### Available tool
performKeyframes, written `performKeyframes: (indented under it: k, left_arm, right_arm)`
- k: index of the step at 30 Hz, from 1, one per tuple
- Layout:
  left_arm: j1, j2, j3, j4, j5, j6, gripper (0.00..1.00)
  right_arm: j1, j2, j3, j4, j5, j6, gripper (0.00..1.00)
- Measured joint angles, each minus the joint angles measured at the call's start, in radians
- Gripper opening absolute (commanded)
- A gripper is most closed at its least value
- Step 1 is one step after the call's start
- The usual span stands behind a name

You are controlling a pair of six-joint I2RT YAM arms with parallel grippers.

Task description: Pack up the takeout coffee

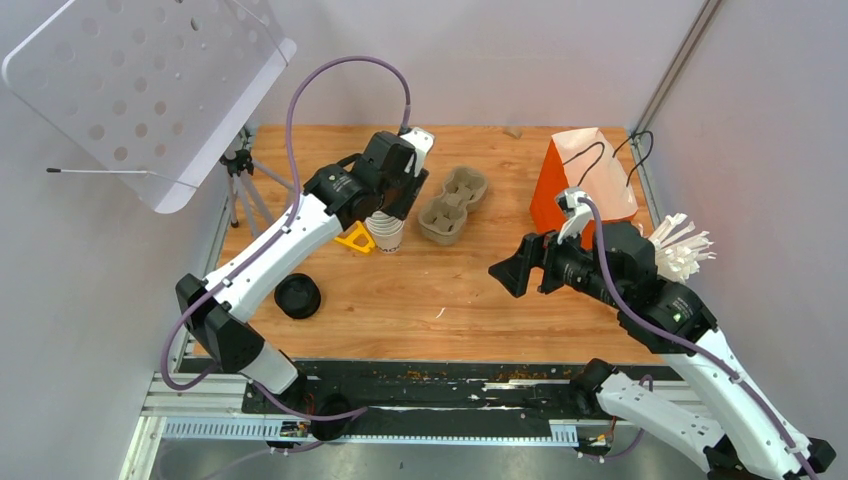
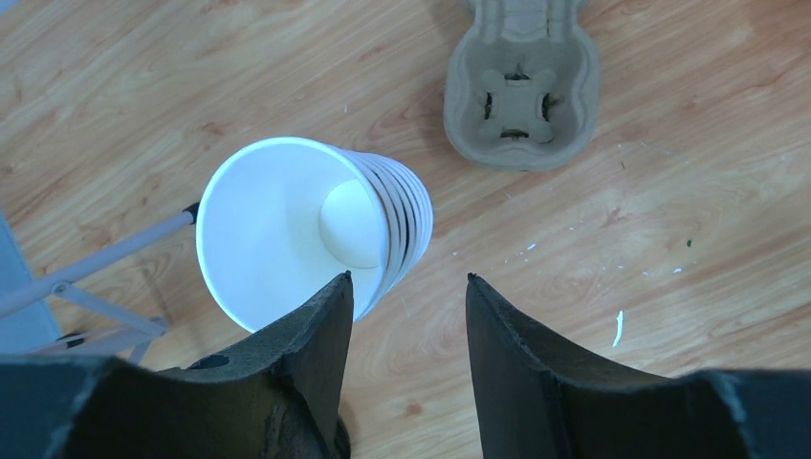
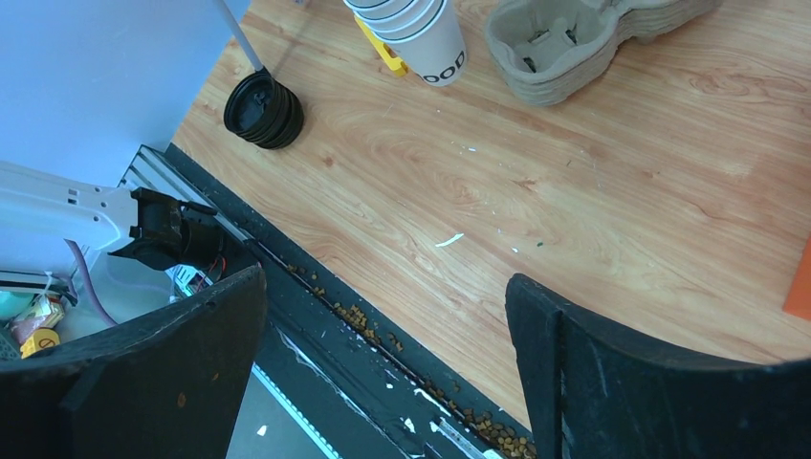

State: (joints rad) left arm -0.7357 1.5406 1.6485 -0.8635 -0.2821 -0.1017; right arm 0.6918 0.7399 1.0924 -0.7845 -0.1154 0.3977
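Wood surface (image 1: 480,290), no lidded cup visible yet. Left gripper (image 2: 408,277) unclenched at rim of cup stack (image 2: 287,229) beside carrier (image 2: 521,86), looks set to peel one off. Right gripper (image 3: 384,277) spread, empty.

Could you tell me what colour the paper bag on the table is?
The paper bag is orange with black handles, best seen in the top external view.

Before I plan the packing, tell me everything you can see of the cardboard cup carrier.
The cup carrier is moulded brown pulp with two round wells, both empty, one showing slotted flaps. It lies flat on the wooden table, just right of the cup stack and apart from it; nothing touches it.
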Motion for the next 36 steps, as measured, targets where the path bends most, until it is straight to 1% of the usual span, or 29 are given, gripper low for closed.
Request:
performKeyframes:
  k: [2,7,21,24,29,32,36]
  left_arm:
    - [0.014,0.003,0.0,0.001,0.005,0.011,0.54]
    - [0.049,0.01,0.0,0.002,0.034,0.039,0.47]
    - [0.099,0.029,0.0,0.038,0.124,0.086,0.45]
    - [0.104,0.038,0.0,0.038,0.128,0.097,0.41]
    - [0.108,0.055,-0.001,0.038,0.143,0.112,0.39]
    - [0.108,0.064,-0.002,0.038,0.152,0.116,0.33]
    - [0.108,0.071,-0.003,0.038,0.156,0.122,0.21]
  right_arm:
    - [0.0,-0.008,-0.002,0.002,0.0,0.0,0.95]
    - [0.0,-0.032,-0.031,0.018,0.0,0.0,0.95]
    - [0.0,-0.037,-0.043,0.027,0.001,0.0,0.95]
    - [0.0,-0.037,-0.046,0.027,0.002,0.0,0.95]
    - [0.0,-0.037,-0.047,0.027,0.002,0.0,0.95]
    - [0.0,-0.037,-0.047,0.027,0.005,0.0,0.95]
    - [0.0,-0.037,-0.047,0.027,0.01,-0.003,0.95]
